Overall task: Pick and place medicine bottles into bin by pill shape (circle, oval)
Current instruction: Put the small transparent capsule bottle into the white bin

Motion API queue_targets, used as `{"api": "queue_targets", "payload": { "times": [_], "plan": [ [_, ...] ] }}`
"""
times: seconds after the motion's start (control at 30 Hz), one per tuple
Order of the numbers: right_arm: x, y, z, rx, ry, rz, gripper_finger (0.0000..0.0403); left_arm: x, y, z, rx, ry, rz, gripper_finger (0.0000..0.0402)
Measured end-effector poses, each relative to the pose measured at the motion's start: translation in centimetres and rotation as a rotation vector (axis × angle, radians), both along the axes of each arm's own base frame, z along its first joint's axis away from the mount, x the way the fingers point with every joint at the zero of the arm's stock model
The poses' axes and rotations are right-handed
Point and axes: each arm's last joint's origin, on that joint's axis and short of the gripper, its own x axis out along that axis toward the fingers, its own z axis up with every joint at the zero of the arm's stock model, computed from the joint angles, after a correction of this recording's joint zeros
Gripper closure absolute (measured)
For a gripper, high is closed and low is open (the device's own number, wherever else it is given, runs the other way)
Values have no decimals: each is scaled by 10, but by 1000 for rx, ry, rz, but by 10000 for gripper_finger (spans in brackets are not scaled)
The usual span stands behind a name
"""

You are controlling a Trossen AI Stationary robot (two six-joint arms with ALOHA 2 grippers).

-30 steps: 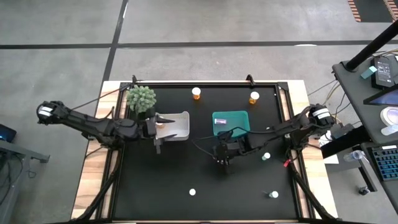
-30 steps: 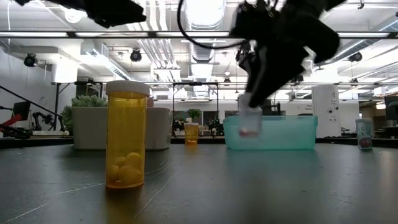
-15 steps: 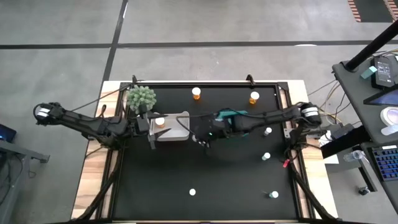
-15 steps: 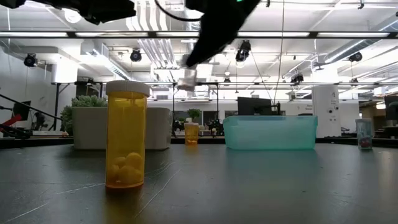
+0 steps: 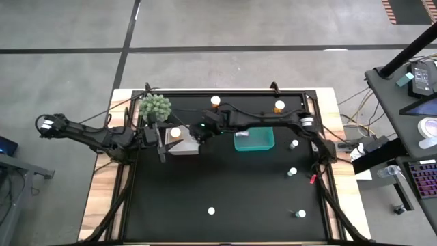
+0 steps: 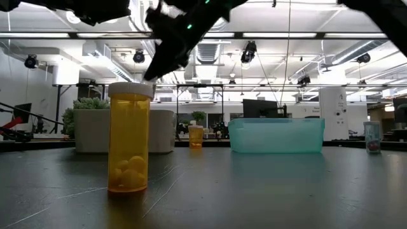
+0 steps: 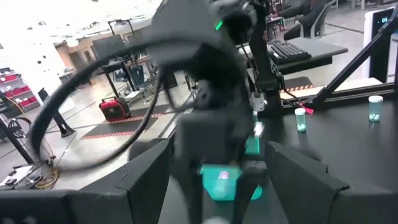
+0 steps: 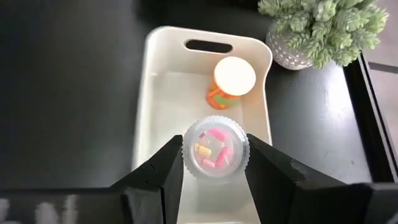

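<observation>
My right gripper (image 8: 216, 163) hangs above the white bin (image 8: 163, 93), shut on a slim clear medicine bottle (image 8: 216, 148) with pink and yellow pills. An amber bottle with a white cap (image 8: 232, 79) stands inside that bin. In the high view my right gripper (image 5: 199, 130) reaches across from the right, past the teal bin (image 5: 254, 141). My left gripper (image 5: 163, 142) stands open and level at the white bin's left end, holding nothing. Other bottles stand loose on the black table: three amber (image 5: 216, 102) (image 5: 278, 106), several whitish ones (image 5: 294, 144). My right gripper pinches the clear bottle's round wall (image 8: 187, 155) between its two fingers, one on each side. The fingers slant down from the table's right. The bottle shows end-on in the wrist view and is lifted clear above the white bin's open top.
A spiky green plant (image 5: 156, 107) stands at the far left, just behind the white bin. A large amber bottle (image 6: 130, 137) stands close to the low camera. More whitish bottles stand near the front (image 5: 211, 211) (image 5: 300, 214). A raised rim (image 5: 225, 91) frames the table.
My right gripper has carried the clear bottle up and toward the table's left and far side, from the near side of the teal bin to above the white bin, staying shut on it. My left gripper has drawn back a little toward the left edge, still open.
</observation>
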Motion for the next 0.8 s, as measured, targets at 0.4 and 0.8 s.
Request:
{"api": "queue_targets", "payload": {
  "times": [0.4,0.8],
  "plan": [
    [36,-33,-44,69,103,55,262,-1,0,-2,0,4,0,159],
    [34,-37,-58,74,173,57,258,-1,0,-1,0,1,0,159]
  ]
}}
